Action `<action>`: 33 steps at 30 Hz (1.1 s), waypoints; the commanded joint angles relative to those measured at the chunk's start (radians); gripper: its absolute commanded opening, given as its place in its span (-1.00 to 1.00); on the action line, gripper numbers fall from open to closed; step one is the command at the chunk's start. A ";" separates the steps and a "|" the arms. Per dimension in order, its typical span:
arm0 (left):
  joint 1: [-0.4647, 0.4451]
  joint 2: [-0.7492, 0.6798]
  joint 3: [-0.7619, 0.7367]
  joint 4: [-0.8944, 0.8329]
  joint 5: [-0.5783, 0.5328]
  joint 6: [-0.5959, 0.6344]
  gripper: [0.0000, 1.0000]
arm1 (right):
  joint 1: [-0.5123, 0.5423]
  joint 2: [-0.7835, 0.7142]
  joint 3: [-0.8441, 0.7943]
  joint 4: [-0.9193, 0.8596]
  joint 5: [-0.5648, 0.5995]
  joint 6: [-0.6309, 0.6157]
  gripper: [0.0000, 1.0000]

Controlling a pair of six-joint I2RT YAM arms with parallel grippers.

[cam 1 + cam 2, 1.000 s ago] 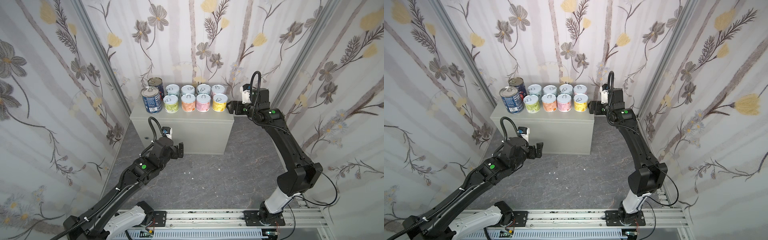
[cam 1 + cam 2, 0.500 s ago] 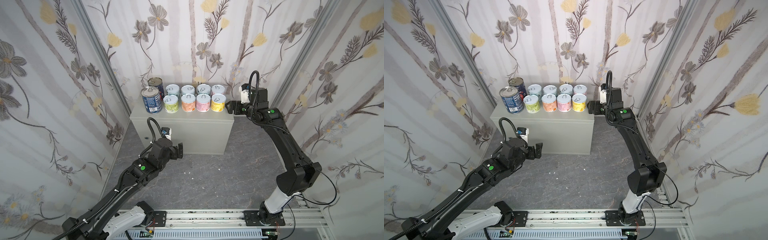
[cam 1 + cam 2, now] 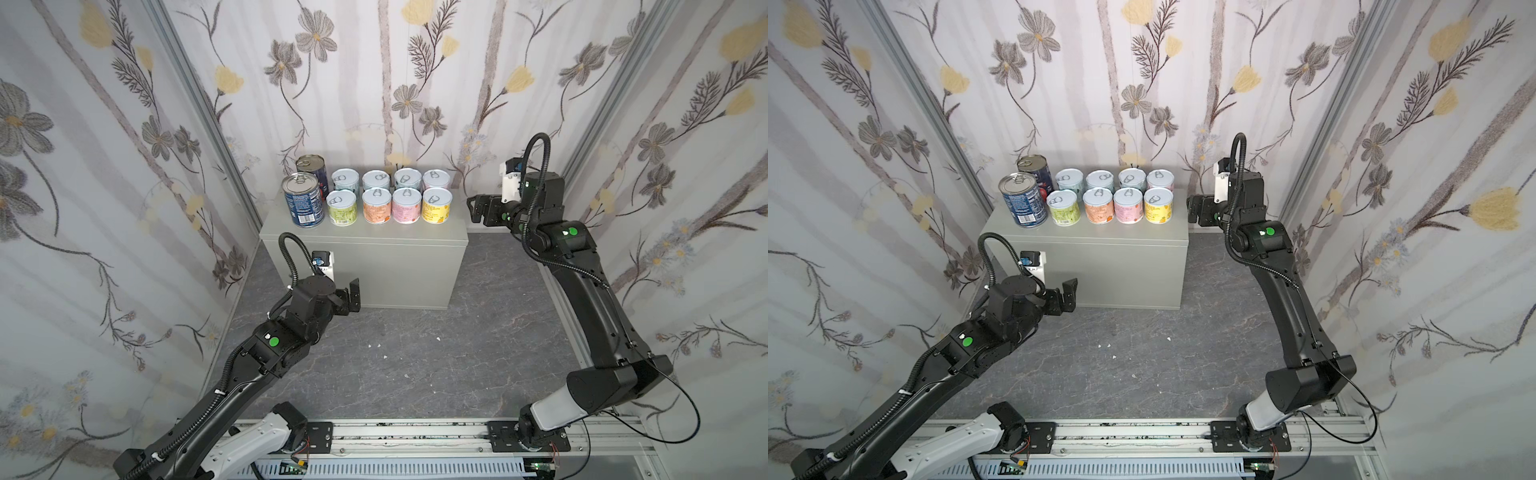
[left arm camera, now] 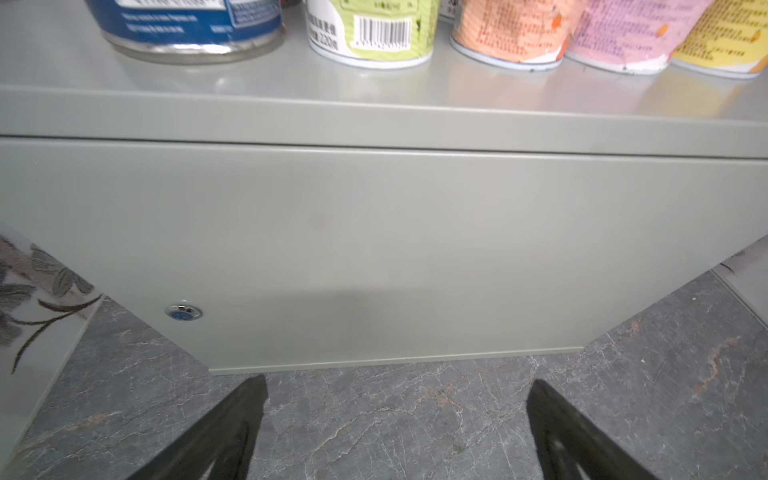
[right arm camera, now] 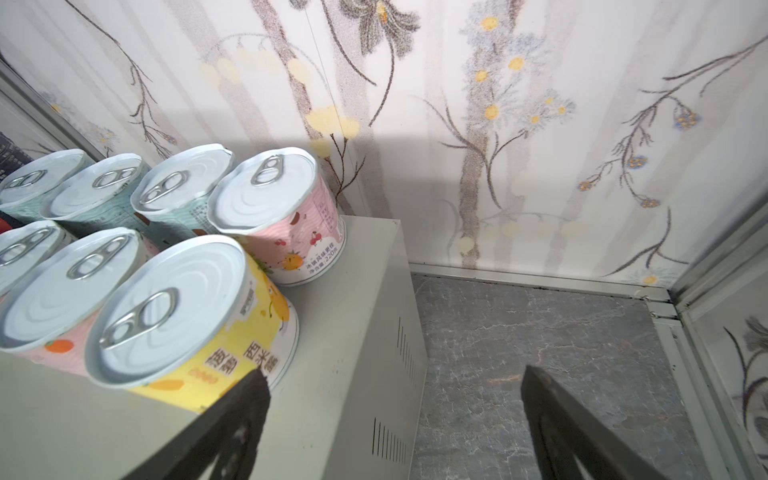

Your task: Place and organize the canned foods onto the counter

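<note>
The canned foods stand on the counter (image 3: 374, 235), a grey box, in both top views. Two tall blue cans (image 3: 303, 201) are at its left end. Several short pastel cans form two rows beside them, ending at a yellow can (image 3: 436, 205). My right gripper (image 3: 476, 210) hangs open and empty just off the counter's right end, level with the yellow can (image 5: 187, 316) and apart from it. My left gripper (image 3: 353, 293) is open and empty, low in front of the counter's front face (image 4: 374, 228), above the floor.
A small round lock (image 4: 183, 311) sits low on the counter's front. Floral walls close in behind and on both sides. The dark marbled floor (image 3: 395, 353) in front carries a few white specks. A metal rail (image 3: 395, 436) runs along the near edge.
My right gripper has drawn slightly to the right, away from the yellow can, still open. The left arm has barely shifted.
</note>
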 commanded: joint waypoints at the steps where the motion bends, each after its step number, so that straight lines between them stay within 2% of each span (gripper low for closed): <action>1: 0.003 -0.020 -0.002 0.014 -0.125 0.001 1.00 | 0.000 -0.109 -0.118 0.097 0.048 -0.003 0.91; 7: 0.003 -0.125 -0.065 0.023 -0.229 -0.061 1.00 | -0.001 -0.361 -0.450 0.276 0.073 0.027 0.96; 10: 0.004 -0.203 -0.151 0.069 -0.250 -0.046 1.00 | -0.002 -0.461 -0.603 0.342 0.063 0.049 0.99; 18: 0.005 -0.364 -0.421 0.244 -0.281 -0.017 1.00 | -0.004 -0.732 -1.048 0.590 0.141 0.086 0.99; 23: 0.006 -0.332 -0.525 0.335 -0.338 0.027 1.00 | -0.006 -0.861 -1.285 0.700 0.192 0.034 0.99; 27: 0.018 -0.279 -0.566 0.432 -0.394 0.035 1.00 | -0.006 -0.973 -1.494 0.906 0.228 0.037 0.99; 31: 0.083 -0.210 -0.617 0.585 -0.315 0.109 1.00 | -0.007 -1.028 -1.601 1.028 0.267 0.028 0.99; 33: 0.161 -0.161 -0.644 0.662 -0.259 0.136 1.00 | -0.009 -1.017 -1.629 1.059 0.298 0.008 0.99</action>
